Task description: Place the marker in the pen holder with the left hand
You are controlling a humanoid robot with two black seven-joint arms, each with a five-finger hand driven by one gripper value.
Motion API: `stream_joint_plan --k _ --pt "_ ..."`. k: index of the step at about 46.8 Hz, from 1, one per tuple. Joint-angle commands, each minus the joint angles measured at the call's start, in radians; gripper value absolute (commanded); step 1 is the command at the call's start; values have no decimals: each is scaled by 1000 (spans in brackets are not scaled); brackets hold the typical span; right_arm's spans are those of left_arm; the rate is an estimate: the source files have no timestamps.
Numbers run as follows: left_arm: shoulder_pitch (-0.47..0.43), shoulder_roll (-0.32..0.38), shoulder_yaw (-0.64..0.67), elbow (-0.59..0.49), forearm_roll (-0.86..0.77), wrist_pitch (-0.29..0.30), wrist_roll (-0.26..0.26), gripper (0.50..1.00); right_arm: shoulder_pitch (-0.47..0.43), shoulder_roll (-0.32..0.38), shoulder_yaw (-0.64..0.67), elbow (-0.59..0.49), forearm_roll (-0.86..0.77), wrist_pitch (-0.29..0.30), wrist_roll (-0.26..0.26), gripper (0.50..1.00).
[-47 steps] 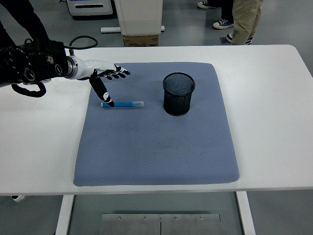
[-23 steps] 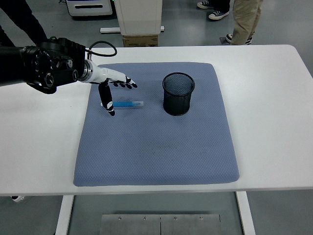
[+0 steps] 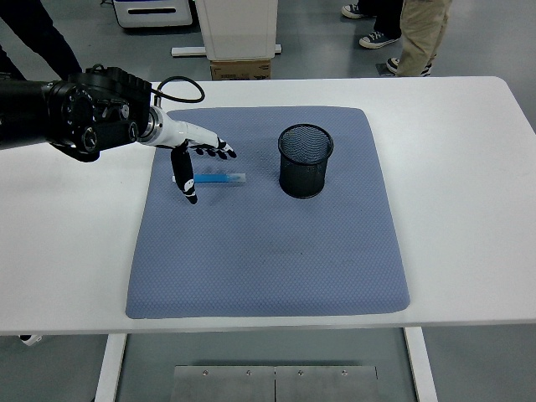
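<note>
Head view shows my left hand (image 3: pixel 194 159) spread over the left end of the marker (image 3: pixel 214 178), fingers extended toward the right and the thumb pointing down and forward, its tip just in front of the blue barrel. Compared with a second ago, my forearm has swung further in over the table and the hand has slid slightly right, though it was already above the marker's left end. In the last half second the shift is slight; the hand has nearly settled. The fingers are apart and hold nothing. The marker has not moved: it lies flat on the blue-grey mat (image 3: pixel 268 251), pointing sideways, well apart from the black mesh pen holder (image 3: pixel 306 159) standing upright to its right. So I judge the reach is about done and the grasp not yet begun. Closing thumb and fingers around the barrel comes next. My right hand is out of sight.
</note>
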Motion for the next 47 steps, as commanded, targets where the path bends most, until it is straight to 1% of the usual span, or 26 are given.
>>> stream_joint_plan --k 1,5,10,20,34,36,47 --pt "-6 -13 6 2 3 -1 2 1000 0 0 0 0 0 1 0 1000" --pt "-7 -29 34 3 34 0 2 1000 0 0 0 0 0 1 0 1000" --pt "-7 -35 36 10 77 0 2 1000 0 0 0 0 0 1 0 1000" --pt "-6 -38 36 29 108 0 4 1000 0 0 0 0 0 1 0 1000" --pt "-6 -67 33 46 112 0 4 1000 0 0 0 0 0 1 0 1000" --pt "-6 -79 33 52 123 2 4 1000 0 0 0 0 0 1 0 1000" --pt "-6 -88 28 54 180 2 4 1000 0 0 0 0 0 0 0 1000"
